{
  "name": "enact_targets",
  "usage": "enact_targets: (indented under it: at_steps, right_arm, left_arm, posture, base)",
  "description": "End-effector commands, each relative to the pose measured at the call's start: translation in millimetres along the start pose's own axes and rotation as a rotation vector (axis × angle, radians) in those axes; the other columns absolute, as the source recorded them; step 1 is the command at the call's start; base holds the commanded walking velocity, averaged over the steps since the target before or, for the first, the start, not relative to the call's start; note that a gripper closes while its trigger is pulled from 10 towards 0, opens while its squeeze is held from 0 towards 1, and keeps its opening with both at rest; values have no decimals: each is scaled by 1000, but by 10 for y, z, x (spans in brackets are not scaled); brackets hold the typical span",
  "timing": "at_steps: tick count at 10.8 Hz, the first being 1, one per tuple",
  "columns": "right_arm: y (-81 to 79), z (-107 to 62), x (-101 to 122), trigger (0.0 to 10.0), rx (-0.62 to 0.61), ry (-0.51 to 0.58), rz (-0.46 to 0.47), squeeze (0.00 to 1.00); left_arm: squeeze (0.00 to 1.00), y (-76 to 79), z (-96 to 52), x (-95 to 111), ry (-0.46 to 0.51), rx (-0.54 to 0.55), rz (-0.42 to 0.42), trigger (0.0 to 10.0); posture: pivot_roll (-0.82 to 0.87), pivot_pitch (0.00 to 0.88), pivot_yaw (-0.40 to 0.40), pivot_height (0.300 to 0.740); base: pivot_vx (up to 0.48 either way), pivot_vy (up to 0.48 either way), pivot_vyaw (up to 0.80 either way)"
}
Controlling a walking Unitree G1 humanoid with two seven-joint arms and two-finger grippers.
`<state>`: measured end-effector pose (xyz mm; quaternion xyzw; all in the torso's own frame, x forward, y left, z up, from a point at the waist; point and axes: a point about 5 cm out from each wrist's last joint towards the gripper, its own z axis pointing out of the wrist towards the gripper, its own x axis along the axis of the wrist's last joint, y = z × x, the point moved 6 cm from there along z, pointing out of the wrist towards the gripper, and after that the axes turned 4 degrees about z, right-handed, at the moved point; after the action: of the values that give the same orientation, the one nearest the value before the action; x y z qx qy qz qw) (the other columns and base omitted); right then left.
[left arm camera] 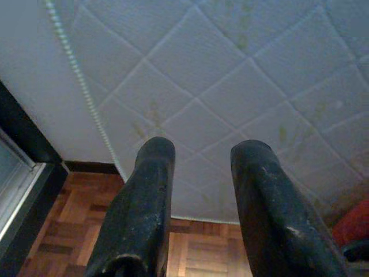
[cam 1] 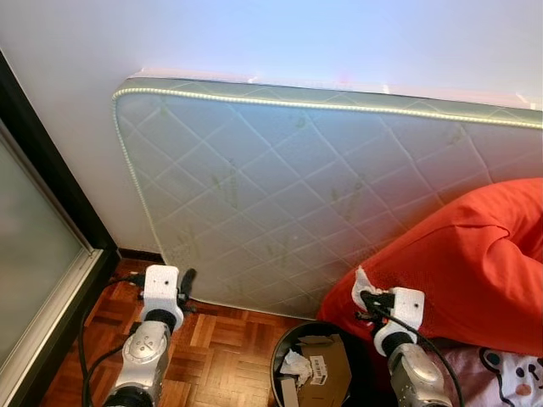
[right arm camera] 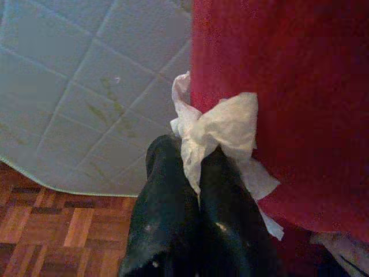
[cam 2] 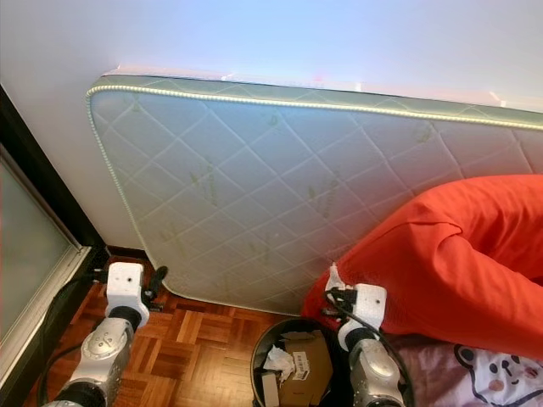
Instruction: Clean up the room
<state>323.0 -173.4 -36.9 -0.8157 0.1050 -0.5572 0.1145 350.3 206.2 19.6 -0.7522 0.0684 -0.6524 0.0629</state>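
- Tissue (right arm camera: 222, 130), crumpled and white, is the thing at hand here; first the larger things around it.
- Quilted mattress (cam 1: 288, 186) leans on its edge against the white wall (cam 1: 254, 38), standing beyond both grippers' fingertips.
- Red bedding (cam 1: 458, 263) bulges just past the right gripper's jaws, touching the tissue on its far side.
- Parquet floor (cam 1: 221, 356) lies below both sets of jaws.
- Black waste bin (cam 1: 280, 360) stands below and between the two grippers, nearer the right one, with a cardboard box (cam 1: 327, 360) and white scraps inside.
- Left gripper (left arm camera: 199, 153) is raised toward the mattress's lower corner, its jaws parted with nothing between them.
- Right gripper (right arm camera: 193, 156) has its jaws pressed together on the tissue, which sticks out beyond the fingertips against the red bedding, above the bin's rim.
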Motion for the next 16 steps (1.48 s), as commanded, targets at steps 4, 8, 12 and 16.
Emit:
enact_targets:
  at_steps: [4, 8, 12, 16]
  right_arm:
    - [26, -50, -161, 10000, -15, -61, 3, 0]
    - [-28, -83, -318, 10000, 13, -136, -29, 0]
    - [-18, -120, -421, 10000, 8, -180, -41, 0]
    - [-88, -133, -556, 10000, 24, -259, -81, 0]
  left_arm:
    - [0, -46, -44, -72, -24, -23, 35, 10000]
    - [0, -109, -84, -154, -54, -14, 41, 10000]
    - [0, -108, -79, -138, -48, -14, 45, 10000]
    - [0, -140, -40, -59, -27, -6, 47, 10000]
  posture:
    - [174, 61, -37, 740]
    - [174, 60, -36, 686]
    - [184, 80, -34, 627]
    - [210, 136, -37, 627]
  base:
    - [0, 0, 0]
    - [0, 0, 0]
    - [0, 0, 0]
    - [0, 0, 0]
